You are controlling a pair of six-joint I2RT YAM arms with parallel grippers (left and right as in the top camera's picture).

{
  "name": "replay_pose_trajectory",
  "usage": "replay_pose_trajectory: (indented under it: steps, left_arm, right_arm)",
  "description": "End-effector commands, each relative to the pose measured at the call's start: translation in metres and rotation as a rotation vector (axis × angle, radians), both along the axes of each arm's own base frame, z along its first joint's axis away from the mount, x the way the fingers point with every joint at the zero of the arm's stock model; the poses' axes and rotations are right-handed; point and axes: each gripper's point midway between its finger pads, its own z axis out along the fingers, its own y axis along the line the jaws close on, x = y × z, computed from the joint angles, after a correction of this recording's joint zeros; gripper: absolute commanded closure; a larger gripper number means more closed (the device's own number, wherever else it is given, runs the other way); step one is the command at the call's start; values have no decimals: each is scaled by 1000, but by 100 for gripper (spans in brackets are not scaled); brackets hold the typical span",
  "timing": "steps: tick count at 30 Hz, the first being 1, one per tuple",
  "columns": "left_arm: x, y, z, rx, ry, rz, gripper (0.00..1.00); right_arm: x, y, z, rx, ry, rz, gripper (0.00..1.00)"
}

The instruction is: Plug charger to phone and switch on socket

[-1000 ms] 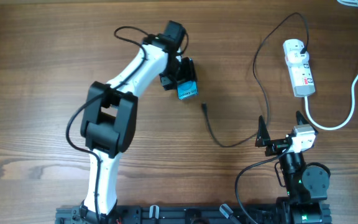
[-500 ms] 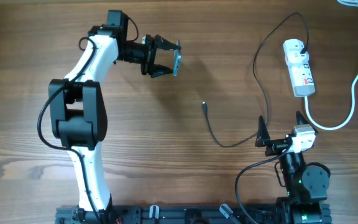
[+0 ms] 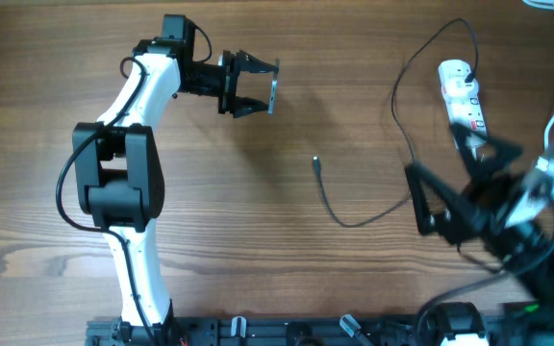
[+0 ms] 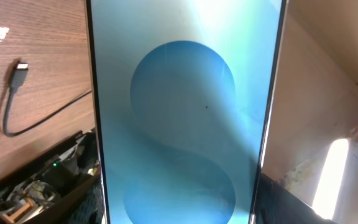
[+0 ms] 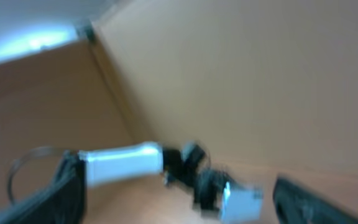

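Note:
My left gripper (image 3: 258,85) is shut on the phone (image 3: 272,86) and holds it on edge above the table at the upper left. In the left wrist view the phone's cyan screen (image 4: 185,106) fills the frame between the fingers (image 4: 185,214). The charger's black connector tip (image 3: 316,165) lies on the table in the middle. It also shows in the left wrist view (image 4: 20,65). Its thin cable (image 3: 397,101) loops up to the white socket (image 3: 462,96) at the upper right. My right gripper (image 3: 455,183) is open, blurred, just below the socket. The right wrist view is blurred, with its fingers (image 5: 185,205) spread apart.
A thick white cord (image 3: 551,125) trails from the socket along the right edge. My left arm (image 3: 123,173) stretches up the left side. The arm bases and a black rail (image 3: 258,332) line the front edge.
My left arm swung left and turned the phone on edge, then held still. In the last half second my right arm left its rest pose and moved up toward the socket.

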Motion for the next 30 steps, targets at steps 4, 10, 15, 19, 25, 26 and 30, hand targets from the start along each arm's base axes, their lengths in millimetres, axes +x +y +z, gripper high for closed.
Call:
replay_pose_trajectory:
  steps: [4,10,15,19,25,26,30]
  left_arm:
    - [0,1,9,59,1,25,34]
    - [-3,-12,7,79,-4,5,36]
    - [-7,-21,-2,133,-12,-8,35]
    - [-4,-21,-9,175,0,8,35]
    - [-3,-23,-5,153,31,16,35]
    - [-4,-24,-2,135,33,11,35]
    - [-6,-26,4,103,33,-2,35]
  right_arm:
    - [108,20,-62,-413,605,-143,0]
    - [155,148,-163,-515,767,-47,0]
    - [185,135,-234,-521,957,-294,12]
    - [188,138,-263,-557,997,-383,21]
    - [195,148,-287,-504,1024,-492,25]
    - [197,148,-290,-492,1034,-503,29]
    - [205,155,-290,-480,1010,-466,47]
